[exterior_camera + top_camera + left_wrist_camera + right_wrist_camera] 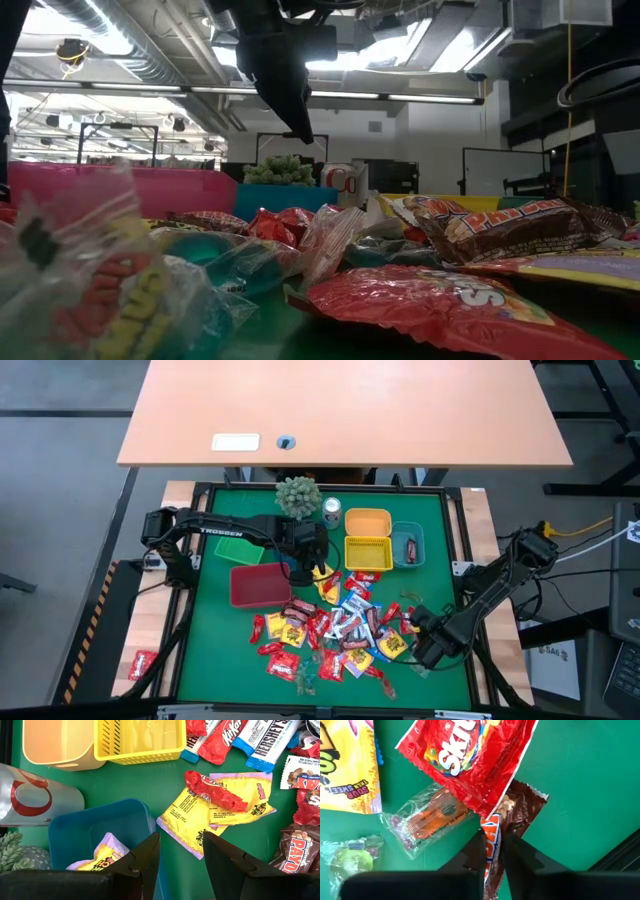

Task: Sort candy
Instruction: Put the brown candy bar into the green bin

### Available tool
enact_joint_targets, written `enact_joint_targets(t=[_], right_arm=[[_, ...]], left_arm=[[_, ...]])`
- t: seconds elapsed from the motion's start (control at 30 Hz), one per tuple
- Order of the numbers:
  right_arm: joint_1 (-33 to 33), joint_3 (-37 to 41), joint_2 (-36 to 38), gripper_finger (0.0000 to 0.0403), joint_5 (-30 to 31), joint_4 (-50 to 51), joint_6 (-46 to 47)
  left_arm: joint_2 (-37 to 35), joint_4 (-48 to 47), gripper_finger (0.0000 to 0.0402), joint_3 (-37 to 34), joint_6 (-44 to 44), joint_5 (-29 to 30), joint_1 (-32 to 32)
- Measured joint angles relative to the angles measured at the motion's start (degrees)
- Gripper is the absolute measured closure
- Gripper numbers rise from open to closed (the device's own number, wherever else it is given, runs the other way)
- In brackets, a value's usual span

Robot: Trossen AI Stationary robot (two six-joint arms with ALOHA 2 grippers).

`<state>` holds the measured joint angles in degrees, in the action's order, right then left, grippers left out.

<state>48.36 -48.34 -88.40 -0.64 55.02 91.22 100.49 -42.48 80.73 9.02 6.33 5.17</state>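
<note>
The candy (330,630) lies in a loose pile on the green mat, in red, yellow, blue-and-white and brown wrappers. My right gripper (492,852) stands at the pile's right edge (428,645), pointing down and shut on a brown candy (520,812). The brown candy's far part lies under a red Skittles pack (470,755). My left gripper (180,855) hangs open above the rim of a blue bin (100,822). A yellow-and-pink candy (102,855) lies in that bin. Two yellow packs and a red sweet (215,795) lie on the mat beyond the left fingers. My right gripper pinches the brown candy's orange-lettered middle (492,837) between its two fingers, which come from above and lie across the bar. The wrapper is squeezed narrow between them. The bar's crimped end (532,797) still lies on the mat beside the Skittles pack.
Along the mat's far side stand a red bin (258,585), a green bin (238,548), two yellow bins (368,553), a teal bin (408,545), a silver can (332,512) and a small plant (298,495). One red sweet (142,663) lies outside the mat at the left.
</note>
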Motion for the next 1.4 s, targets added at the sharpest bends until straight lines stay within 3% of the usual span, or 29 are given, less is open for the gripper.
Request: enact_joint_targets(t=[0.4,0.6,0.8,1.07,1.4], right_arm=[[0.0,-3.01,1.59,0.0373,2.07,2.54,-1.87],[-0.07,-8.32,5.8,0.0373,9.65,13.76,-2.14],[-2.97,-11.68,10.22,0.0373,22.0,23.92,-3.66],[-15.26,-11.72,14.15,0.0372,35.27,24.48,-23.1],[-36.81,-11.72,14.19,0.0372,36.65,20.36,-51.8]], left_arm=[[0.0,0.0,0.0265,0.0,0.0,0.0,-0.06],[0.0,0.0,0.0265,0.0,0.06,0.0,-0.67],[0.0,0.03,0.0265,0.0,0.08,0.0,-2.0],[0.0,0.03,0.0265,0.0,0.11,0.0,-4.38],[0.0,0.02,0.0265,0.0,0.08,0.0,-7.64]])
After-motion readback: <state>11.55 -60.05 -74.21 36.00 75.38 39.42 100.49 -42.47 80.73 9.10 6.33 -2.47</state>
